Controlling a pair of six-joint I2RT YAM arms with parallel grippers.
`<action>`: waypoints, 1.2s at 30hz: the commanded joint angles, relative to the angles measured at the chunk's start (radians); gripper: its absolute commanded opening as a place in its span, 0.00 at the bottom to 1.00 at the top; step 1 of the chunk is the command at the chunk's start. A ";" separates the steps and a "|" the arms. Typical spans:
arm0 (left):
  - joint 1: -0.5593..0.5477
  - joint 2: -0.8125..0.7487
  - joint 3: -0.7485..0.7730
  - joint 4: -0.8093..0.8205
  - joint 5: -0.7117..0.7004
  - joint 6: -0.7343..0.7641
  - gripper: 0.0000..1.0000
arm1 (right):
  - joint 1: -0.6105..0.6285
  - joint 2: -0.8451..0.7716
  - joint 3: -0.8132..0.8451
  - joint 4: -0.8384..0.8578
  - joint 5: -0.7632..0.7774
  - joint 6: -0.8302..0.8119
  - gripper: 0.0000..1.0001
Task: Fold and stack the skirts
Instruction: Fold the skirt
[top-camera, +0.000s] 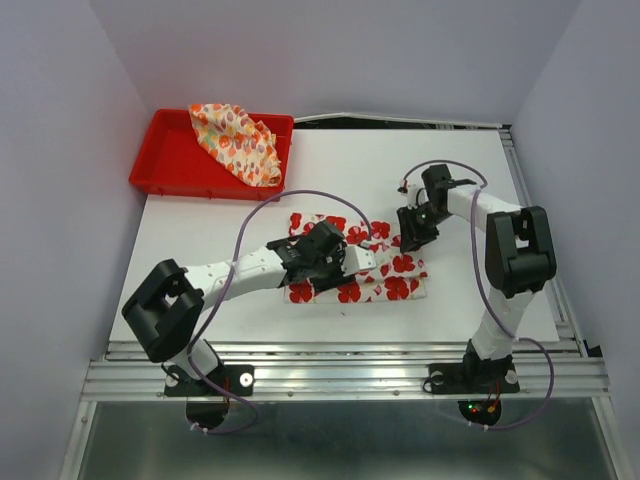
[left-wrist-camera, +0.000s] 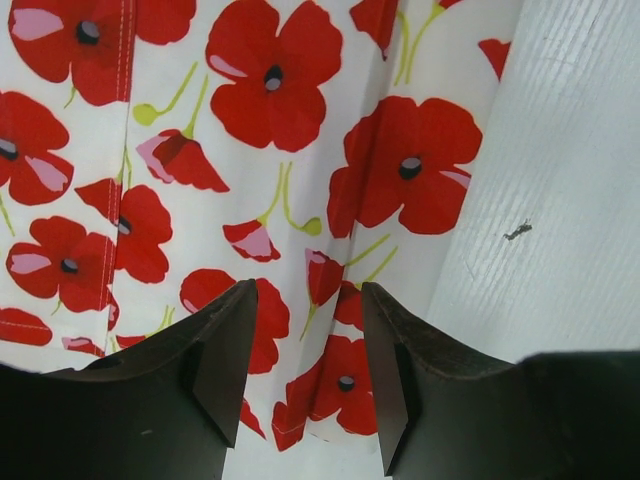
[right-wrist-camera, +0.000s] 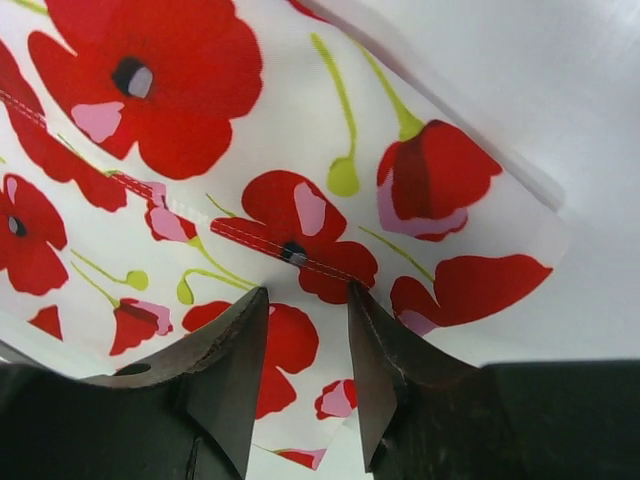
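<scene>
The white skirt with big red flowers (top-camera: 393, 284) lies flat in the middle of the table. My left gripper (top-camera: 338, 258) is low over its middle part. In the left wrist view the left gripper (left-wrist-camera: 305, 345) is open, its fingers over a fold of the skirt (left-wrist-camera: 270, 100). My right gripper (top-camera: 412, 232) is at the skirt's far right edge. In the right wrist view it (right-wrist-camera: 305, 312) is open, with its fingertips (right-wrist-camera: 248, 330) down on the cloth (right-wrist-camera: 180, 90) by a stitched seam. The cream skirt (top-camera: 238, 140) lies crumpled in the red tray.
The red plastic tray (top-camera: 165, 165) stands at the back left of the white table (top-camera: 200, 260). Grey walls close in the left, right and back. A metal rail runs along the near edge. Bare table (left-wrist-camera: 570, 200) shows beside the skirt.
</scene>
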 joint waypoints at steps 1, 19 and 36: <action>-0.003 -0.022 0.033 0.040 -0.008 -0.041 0.57 | 0.004 0.142 0.087 0.097 0.086 -0.021 0.43; -0.017 0.196 0.334 0.166 0.029 -0.230 0.52 | -0.177 -0.373 -0.040 0.094 -0.090 0.427 0.48; -0.019 0.452 0.578 0.163 0.106 -0.304 0.43 | -0.277 -0.479 -0.691 0.763 -0.374 0.907 0.08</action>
